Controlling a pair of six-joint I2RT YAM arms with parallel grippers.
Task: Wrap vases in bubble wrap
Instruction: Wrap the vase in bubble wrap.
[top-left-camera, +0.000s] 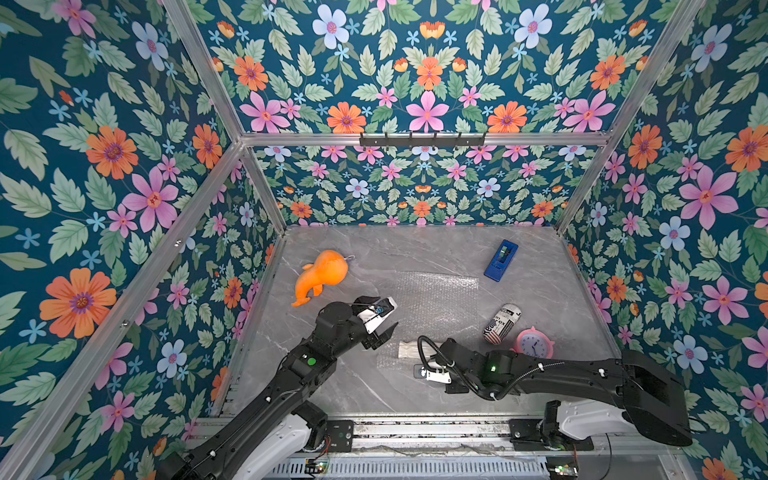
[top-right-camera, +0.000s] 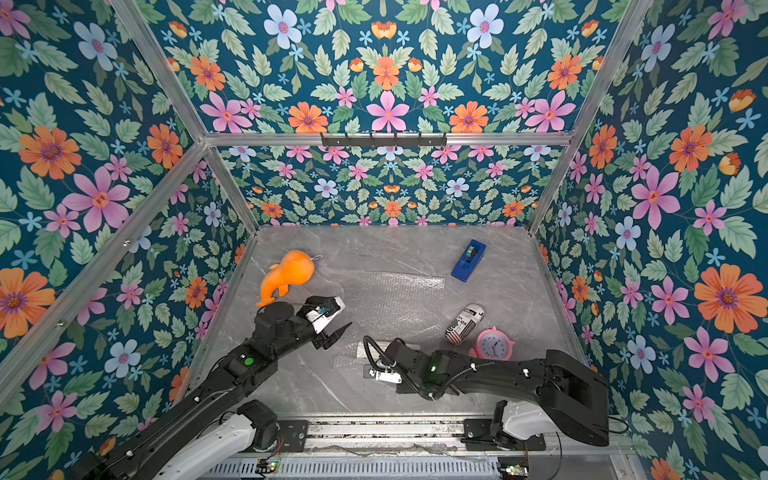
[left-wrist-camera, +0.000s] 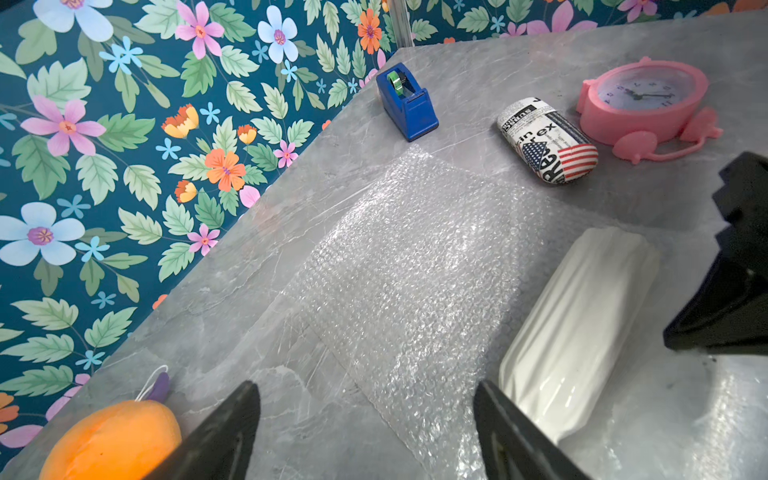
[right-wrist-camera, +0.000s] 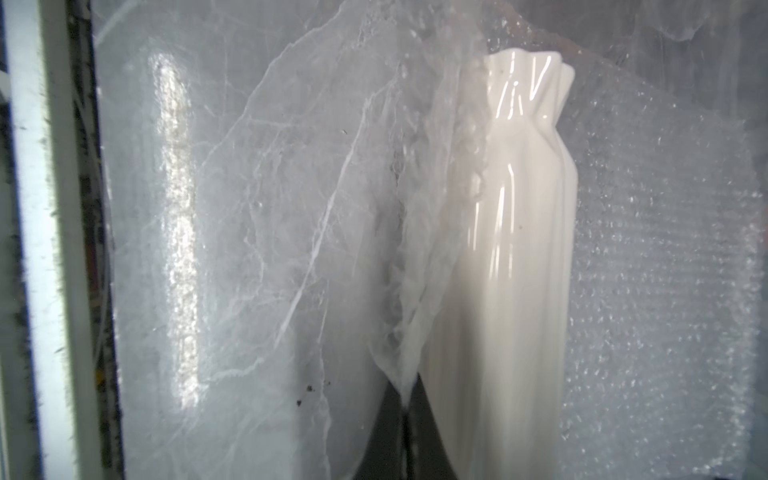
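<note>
- The ribbed white vase (top-left-camera: 409, 349) lies on its side on the near end of the bubble wrap (top-left-camera: 436, 299), spread over the counter (top-left-camera: 540, 291)
- The right end effector (right-wrist-camera: 405, 399) is closed, pinching the film just beside the vase; the left end effector (top-left-camera: 390, 318) hangs wide and empty
- Best to lift that pinched film over the vase without dragging the sheet, then roll
- Only the right wrist view shows the pinch; in both top views the arm hides it

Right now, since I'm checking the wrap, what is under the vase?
The vase lies on its side on the bubble wrap, which lies on the grey table. Whether the sheet reaches under its whole length is hidden by the vase itself.
</note>
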